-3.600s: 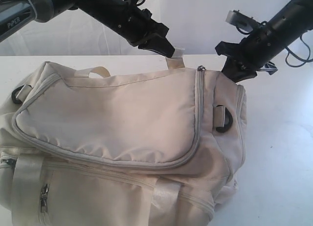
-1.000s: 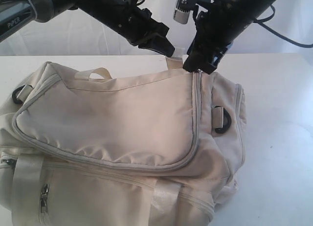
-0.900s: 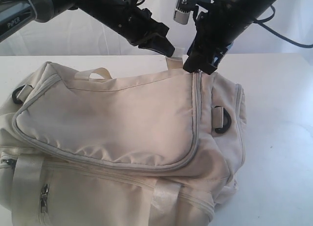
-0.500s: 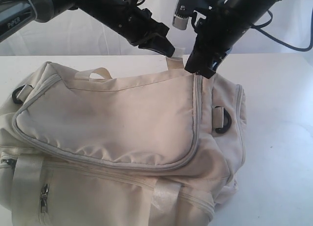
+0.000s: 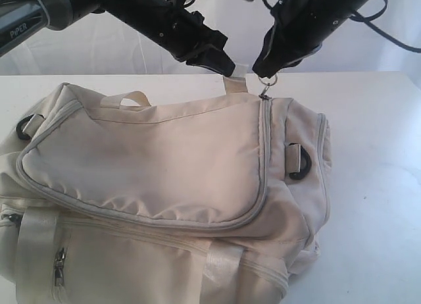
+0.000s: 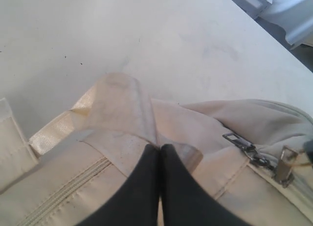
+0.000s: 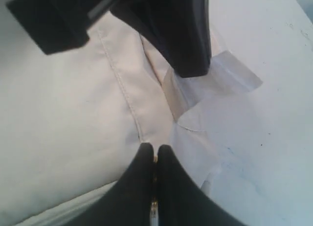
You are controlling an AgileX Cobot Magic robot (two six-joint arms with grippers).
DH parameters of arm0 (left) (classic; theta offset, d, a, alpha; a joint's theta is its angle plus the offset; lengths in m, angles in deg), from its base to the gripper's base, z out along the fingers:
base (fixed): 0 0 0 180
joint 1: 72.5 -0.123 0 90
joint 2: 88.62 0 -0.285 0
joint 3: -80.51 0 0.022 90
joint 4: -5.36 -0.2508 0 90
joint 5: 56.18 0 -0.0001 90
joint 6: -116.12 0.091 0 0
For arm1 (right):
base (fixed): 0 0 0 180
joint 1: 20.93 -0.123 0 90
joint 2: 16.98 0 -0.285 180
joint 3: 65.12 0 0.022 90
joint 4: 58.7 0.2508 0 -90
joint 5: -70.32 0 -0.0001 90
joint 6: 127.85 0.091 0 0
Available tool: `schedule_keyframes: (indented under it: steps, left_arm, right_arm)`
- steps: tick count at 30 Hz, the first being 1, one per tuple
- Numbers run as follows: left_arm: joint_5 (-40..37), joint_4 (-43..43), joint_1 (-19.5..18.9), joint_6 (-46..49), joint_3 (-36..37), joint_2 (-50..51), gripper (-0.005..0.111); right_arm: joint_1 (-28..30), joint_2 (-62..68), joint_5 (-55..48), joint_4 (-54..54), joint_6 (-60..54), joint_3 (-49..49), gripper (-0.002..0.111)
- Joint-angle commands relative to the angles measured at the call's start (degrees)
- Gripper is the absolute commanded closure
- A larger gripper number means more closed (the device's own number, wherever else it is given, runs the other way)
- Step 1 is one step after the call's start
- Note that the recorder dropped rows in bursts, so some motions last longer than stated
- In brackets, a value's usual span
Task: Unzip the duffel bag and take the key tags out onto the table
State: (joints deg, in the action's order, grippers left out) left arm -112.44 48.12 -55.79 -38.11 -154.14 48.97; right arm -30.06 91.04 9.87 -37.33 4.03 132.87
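Note:
The cream-white duffel bag (image 5: 151, 159) lies zipped on the white table (image 5: 375, 185), its grey zipper (image 5: 264, 152) curving round the top flap. My left gripper (image 5: 227, 70) is shut on a webbing tab (image 5: 235, 83) at the bag's far edge; the left wrist view shows the black fingertips (image 6: 151, 155) pinching that fabric tab (image 6: 122, 101). Just to its right, my right gripper (image 5: 266, 74) is shut on the metal zipper pull (image 5: 266, 88), which hangs taut below it. In the right wrist view the pull (image 7: 154, 209) glints between the closed fingers. The key tags are hidden.
A black D-ring (image 5: 299, 160) sits on the bag's right end and another (image 5: 25, 127) on its left. A carry handle loop (image 5: 129, 96) stands at the far side. A small front pocket zipper pull (image 5: 59, 260) hangs near the lower left.
The right gripper closed on the zipper pull at the bag's far right corner and rose a little, drawing the pull upright. The left gripper kept its hold on the tab.

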Motion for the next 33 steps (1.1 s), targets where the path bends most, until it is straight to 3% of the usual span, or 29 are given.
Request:
schedule_keyframes:
  steps: [1,6,17,33]
  left_arm:
    - [-0.1,0.6,-0.1,-0.3,0.1,-0.4,0.107]
    - [0.6,0.4,-0.1,-0.5,0.1,-0.4,0.107]
    - [2.6,-4.5,-0.1,-7.7,0.1,-0.4,0.107]
    - [7.0,-5.7,-0.1,-9.3,0.1,-0.4,0.107]
  right_arm:
    - [0.0,-2.6,-3.1,-0.2,5.5,0.2,0.108]
    - [0.0,-3.5,-9.5,-0.2,9.9,0.1,0.108]
    - [-0.2,-6.5,-9.5,4.0,12.4,-4.5,0.108]
    - [-0.6,-18.7,-9.5,6.1,12.4,-19.0,0.108]
